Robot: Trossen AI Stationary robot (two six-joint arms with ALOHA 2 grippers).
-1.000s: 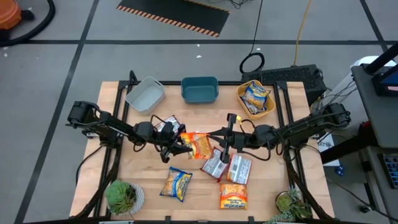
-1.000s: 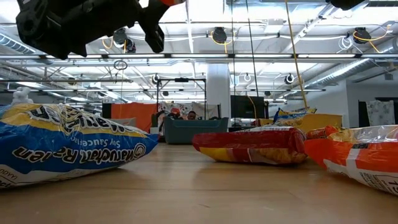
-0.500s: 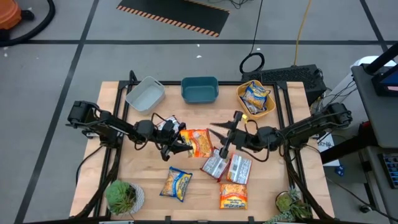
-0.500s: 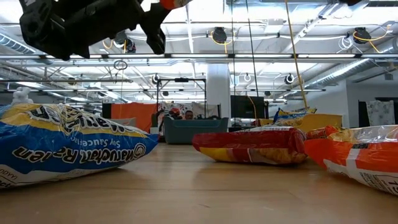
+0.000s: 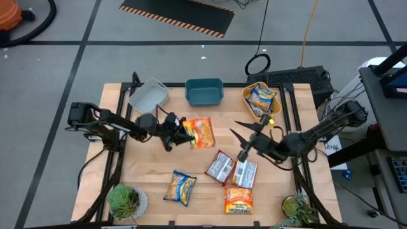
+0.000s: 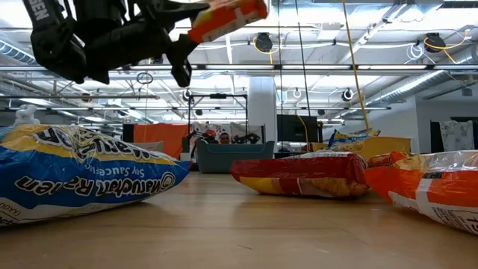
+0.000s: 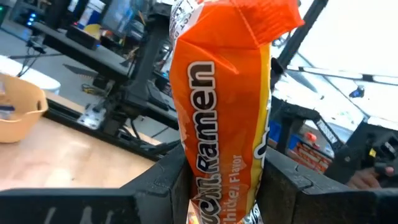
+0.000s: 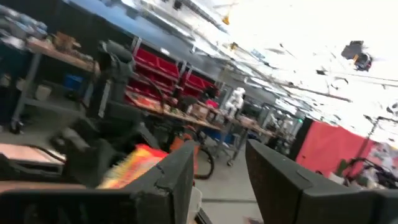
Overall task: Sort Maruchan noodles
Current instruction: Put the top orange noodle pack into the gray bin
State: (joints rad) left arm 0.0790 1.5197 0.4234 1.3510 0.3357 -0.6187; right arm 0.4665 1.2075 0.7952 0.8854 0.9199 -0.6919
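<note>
An orange noodle packet hangs above the table's middle, with my left gripper shut on it. In the low view the packet juts out past the gripper. My right gripper stands open and empty to the packet's right, above the table. On the wood lie two silver-white packets, an orange one and a yellow-blue one. Another yellow-blue packet lies in the yellow tub. My left gripper pinches the orange packet at its end nearest the arm, one finger on each broad face. The fingers come about level from the table's left and lie along the packet. The packet sticks out beyond them, broad face up, lifted clear of the table.
A grey tub and a teal tub stand along the far edge, left of the yellow tub. Potted plants sit at the near left corner and the near right corner. Bare wood lies at the near left.
My right gripper has opened, risen and drawn back toward the table's right edge, away from the orange packet. My left gripper has swung toward the far edge with the packet, which stays lifted clear.
</note>
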